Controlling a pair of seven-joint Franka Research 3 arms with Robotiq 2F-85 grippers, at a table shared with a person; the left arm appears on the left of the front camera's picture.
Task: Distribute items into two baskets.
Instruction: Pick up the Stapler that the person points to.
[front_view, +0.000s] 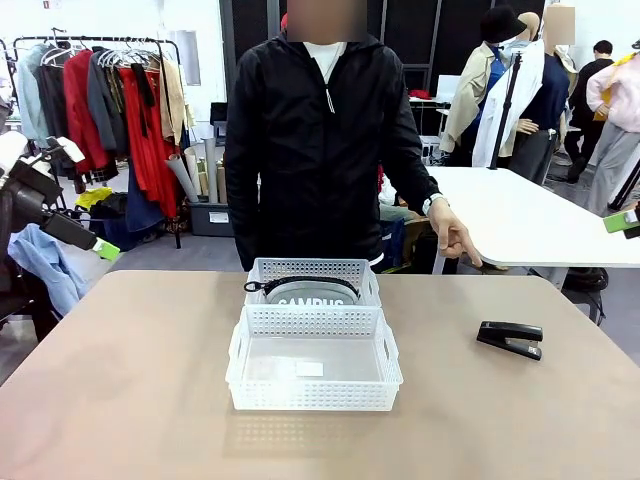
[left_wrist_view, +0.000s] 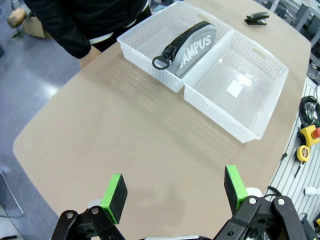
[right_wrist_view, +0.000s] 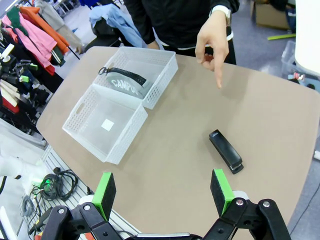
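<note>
Two baskets touch end to end mid-table. The far basket holds the pouch, standing upright. The near basket shows a bare floor with a small white label. The stapler lies flat toward the right edge, well apart from the baskets. A person's hand hangs at the far edge, one finger pointing down. The left gripper hangs above the left side, fingers spread. The right gripper hangs above the right side, also spread.
</note>
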